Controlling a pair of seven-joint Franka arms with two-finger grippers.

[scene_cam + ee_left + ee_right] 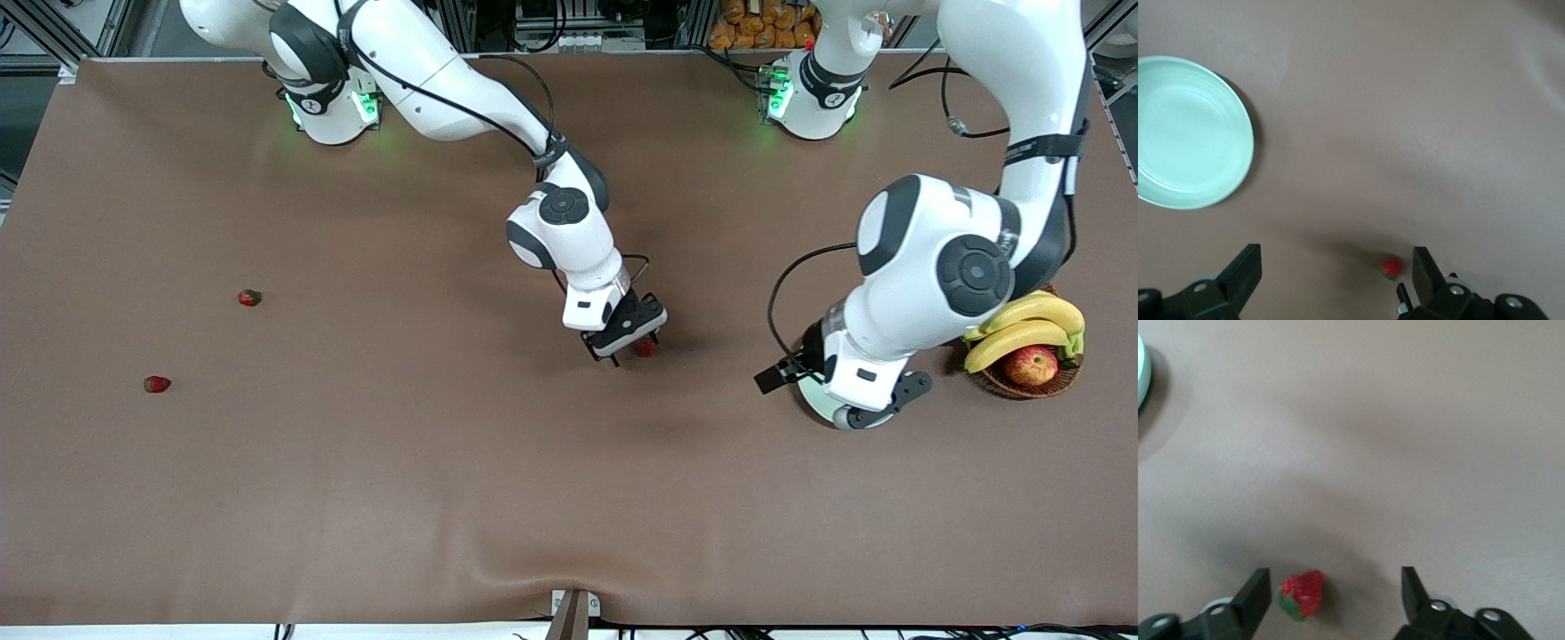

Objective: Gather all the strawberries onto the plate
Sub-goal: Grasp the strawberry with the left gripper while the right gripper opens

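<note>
Three strawberries show in the front view. Two lie toward the right arm's end of the table, one (250,298) farther from the front camera than the other (157,384). The third strawberry (646,348) (1303,594) (1391,268) lies on the brown cloth mid-table. My right gripper (625,347) (1335,587) stands open around it, the berry close to one finger and touching neither. The mint-green plate (807,402) (1188,133) (1140,373) holds nothing that I can see. In the front view the left arm's hand mostly hides it. My left gripper (880,404) (1336,273) hangs open and empty over the plate's edge.
A brown wicker basket (1022,384) with bananas (1022,324) and a red-yellow apple (1031,364) stands beside the plate at the left arm's end. Brown cloth covers the whole table.
</note>
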